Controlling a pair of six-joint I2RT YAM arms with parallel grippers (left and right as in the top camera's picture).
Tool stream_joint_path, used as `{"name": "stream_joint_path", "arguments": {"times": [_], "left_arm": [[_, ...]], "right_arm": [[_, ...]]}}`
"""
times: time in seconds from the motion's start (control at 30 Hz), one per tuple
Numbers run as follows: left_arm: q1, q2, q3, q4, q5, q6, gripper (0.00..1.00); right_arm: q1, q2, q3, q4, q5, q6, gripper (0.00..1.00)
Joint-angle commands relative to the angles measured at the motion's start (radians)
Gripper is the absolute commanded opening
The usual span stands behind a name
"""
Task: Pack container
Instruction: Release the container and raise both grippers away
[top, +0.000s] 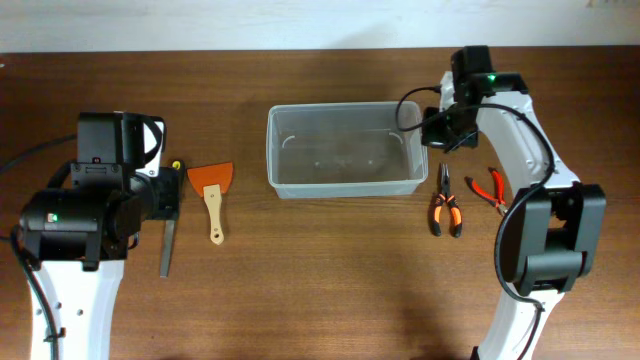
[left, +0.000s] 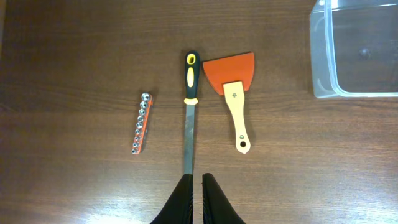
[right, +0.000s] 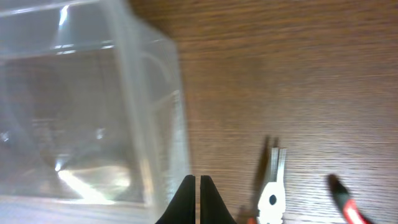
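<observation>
— What lies left of the clear rectangular plastic container (top: 345, 150) on the wooden counter (top: 320, 280)?
— An orange-bladed wooden-handled scraper (top: 212, 195); further left, a metal file (top: 167, 242).
— And right?
— Two orange-handled pliers (top: 446, 201), side by side.

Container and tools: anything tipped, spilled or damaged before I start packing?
Nothing stands out. The container sits upright and empty; scraper, file, socket rail and both pliers lie flat on the table, apart.

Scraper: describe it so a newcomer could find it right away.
Start at the clear container mid-table and look left. The scraper is the nearest tool there, right of the file and the bit strip. Only it has a wide orange blade on a pale wooden handle.
</observation>
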Motion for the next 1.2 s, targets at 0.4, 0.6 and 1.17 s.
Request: {"name": "stream_joint_path", "arguments": {"times": [0.4, 0.6, 1.17], "left_arm": [[0.007, -0.010, 0.006, -0.028, -0.012, -0.010, 0.14], [0.007, -0.010, 0.006, -0.028, -0.015, -0.010, 0.42], [0.007, 0.288, 0.003, -0.016, 0.104, 0.031, 0.72]], "right_arm": [[0.027, -0.002, 0.000, 0.004, -0.112, -0.037, 0.04], [-0.002, -0.040, 0.057, -0.101, 0.061, -0.099, 0.04], [0.000, -0.476, 0.386, -0.262, 0.068, -0.122, 0.99]]}}
